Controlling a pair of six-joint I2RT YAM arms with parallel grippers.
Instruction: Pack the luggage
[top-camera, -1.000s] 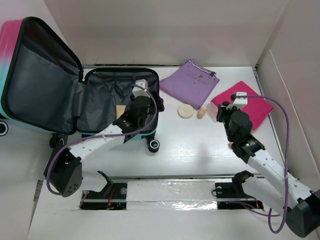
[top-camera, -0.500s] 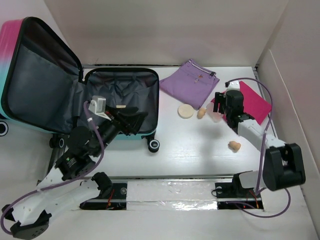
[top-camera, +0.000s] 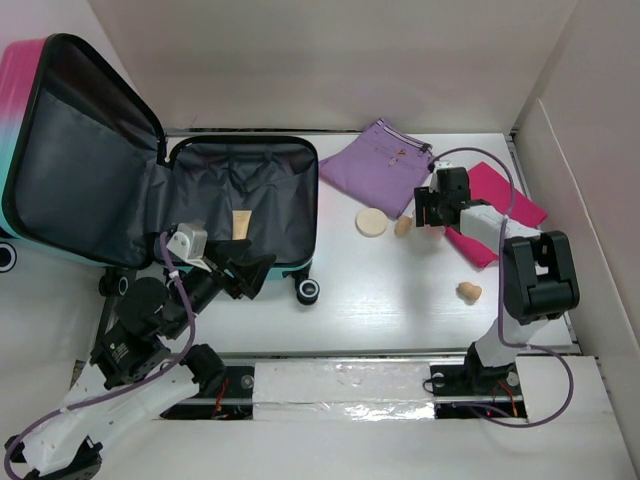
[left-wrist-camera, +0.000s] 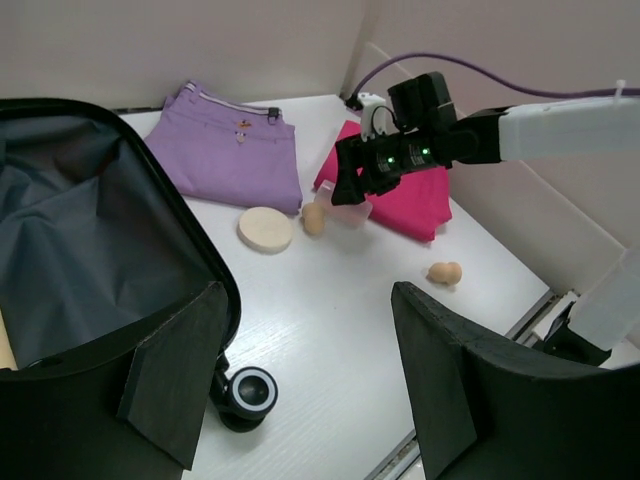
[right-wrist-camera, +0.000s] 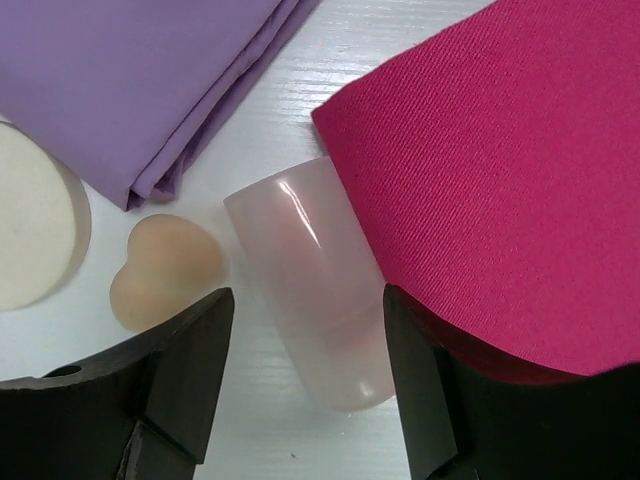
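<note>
The luggage (top-camera: 90, 170) lies open at the left, its lid upright and its grey-lined half (left-wrist-camera: 80, 250) flat on the table. A small tan item (top-camera: 241, 222) lies inside it. My left gripper (left-wrist-camera: 310, 350) is open and empty, hovering above the table by the luggage's front wheel (left-wrist-camera: 248, 392). My right gripper (right-wrist-camera: 305, 350) is open, low over the table, its fingers on either side of a translucent pink tube (right-wrist-camera: 310, 290). The tube lies against the folded magenta cloth (right-wrist-camera: 500, 180). In the top view the right gripper (top-camera: 428, 212) sits at the cloth's left edge.
A folded pair of purple trousers (top-camera: 378, 165) lies at the back. A round cream sponge (top-camera: 371, 222) and a beige heart-shaped sponge (right-wrist-camera: 165, 275) lie left of the tube. Another beige sponge (top-camera: 468, 292) lies nearer the front right. White walls close off the back and right.
My left arm has drawn back out of the luggage towards the near edge, leaving the tan item inside. My right arm swung back to the tube and its gripper opened.
</note>
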